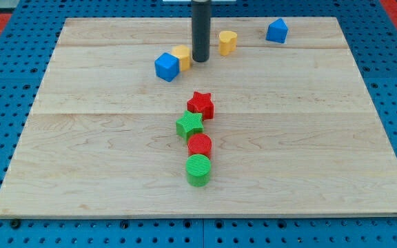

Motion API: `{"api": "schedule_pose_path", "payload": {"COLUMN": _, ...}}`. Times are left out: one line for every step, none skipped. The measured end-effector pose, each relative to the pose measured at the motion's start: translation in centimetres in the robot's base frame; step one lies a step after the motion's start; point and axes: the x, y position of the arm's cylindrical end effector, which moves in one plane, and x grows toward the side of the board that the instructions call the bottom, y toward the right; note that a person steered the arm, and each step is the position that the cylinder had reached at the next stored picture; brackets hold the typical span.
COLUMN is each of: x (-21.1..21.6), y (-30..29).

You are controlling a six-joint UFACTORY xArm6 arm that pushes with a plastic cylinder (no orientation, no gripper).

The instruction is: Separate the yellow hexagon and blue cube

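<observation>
A: How are the yellow hexagon (182,56) and blue cube (166,67) going to handle?

B: They are looking like small, light, rigid blocks, probably sliding easily. They are touching near the tabletop's (81,172) top edge. My tip (200,59), the end effector, is a bare rod with nothing to spread or pinch, sitting just right of the hexagon.

A: Anything blocking?

B: I am judging a nudge at their seam best. A yellow block (227,42), blue block (276,31) and red star (200,105) are lying apart.

Blue blocks: two (167,67), (277,31). Yellow: two (182,56), (227,42). Red: two (200,105), (199,145). Green: two (189,125), (198,169).
</observation>
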Motion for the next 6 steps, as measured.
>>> {"api": "schedule_pose_path", "payload": {"x": 0.0, "y": 3.9}}
{"api": "schedule_pose_path", "payload": {"x": -0.5, "y": 7.9}}
{"api": "schedule_pose_path", "payload": {"x": -2.1, "y": 6.2}}
{"api": "schedule_pose_path", "payload": {"x": -1.8, "y": 6.2}}
{"api": "schedule_pose_path", "payload": {"x": 3.5, "y": 2.2}}
{"api": "schedule_pose_path", "payload": {"x": 2.8, "y": -6.0}}
